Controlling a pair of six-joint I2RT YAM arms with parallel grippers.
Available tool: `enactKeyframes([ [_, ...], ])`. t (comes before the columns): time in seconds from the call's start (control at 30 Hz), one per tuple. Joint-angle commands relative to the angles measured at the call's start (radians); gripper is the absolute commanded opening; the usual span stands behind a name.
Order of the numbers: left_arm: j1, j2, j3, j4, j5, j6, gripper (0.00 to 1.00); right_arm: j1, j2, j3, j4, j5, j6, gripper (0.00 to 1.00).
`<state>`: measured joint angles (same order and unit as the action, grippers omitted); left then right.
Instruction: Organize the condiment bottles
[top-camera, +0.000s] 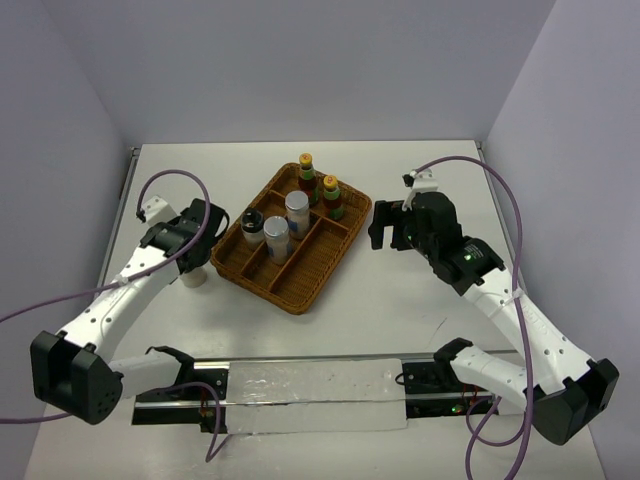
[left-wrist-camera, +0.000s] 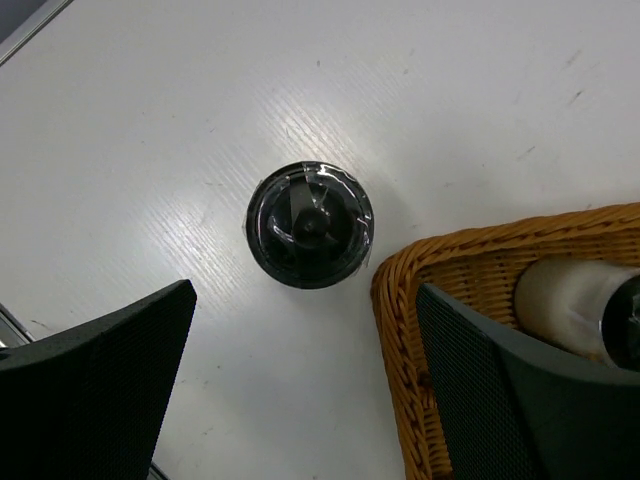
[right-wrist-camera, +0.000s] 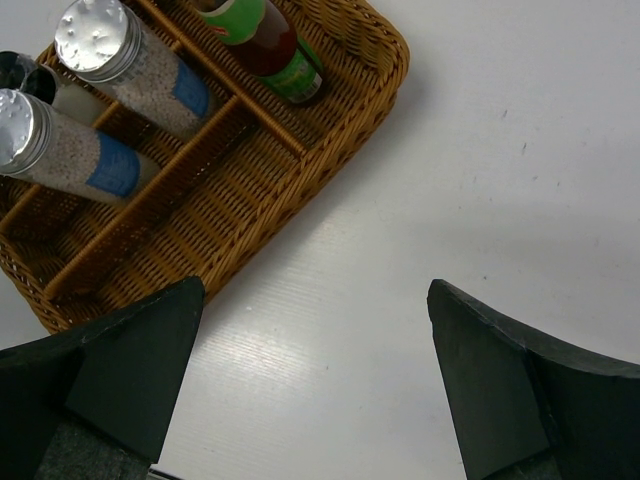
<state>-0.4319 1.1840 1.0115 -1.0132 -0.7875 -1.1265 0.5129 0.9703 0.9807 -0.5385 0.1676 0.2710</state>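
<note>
Alignment decides this pick: the cream bottle (left-wrist-camera: 310, 224) stands upright on the table (left-wrist-camera: 150, 120), just outside the tray (left-wrist-camera: 395, 300), almost straight beneath the left gripper (left-wrist-camera: 305, 320). That arm, the nearer one, points down with jaws spread wide. The right gripper (right-wrist-camera: 315, 290), equally open, hangs beside the tray's far side.

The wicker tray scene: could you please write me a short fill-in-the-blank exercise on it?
The wicker tray holds ___ bottles. The black-capped bottle below the left tool stands on the ___. The right tool is not shut but ___.
Missing words: five; table; open.
</note>
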Motion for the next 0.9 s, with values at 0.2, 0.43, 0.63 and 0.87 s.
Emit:
enactKeyframes([
  [0.2,0.114,0.102,-0.003,0.133,0.057,0.050,1.00,0.007,0.013,-0.004,0.040,0.000,-0.001,1.00],
  [0.43,0.145,0.119,-0.032,0.243,0.138,0.125,0.99,0.007,0.028,0.008,0.046,-0.011,-0.001,1.00],
  [0.63,0.164,0.143,-0.050,0.279,0.163,0.138,1.00,0.007,0.046,0.009,0.046,-0.013,-0.001,1.00],
  [0.87,0.171,0.149,-0.092,0.277,0.146,0.131,0.99,0.007,0.048,0.013,0.037,-0.008,-0.001,1.00],
])
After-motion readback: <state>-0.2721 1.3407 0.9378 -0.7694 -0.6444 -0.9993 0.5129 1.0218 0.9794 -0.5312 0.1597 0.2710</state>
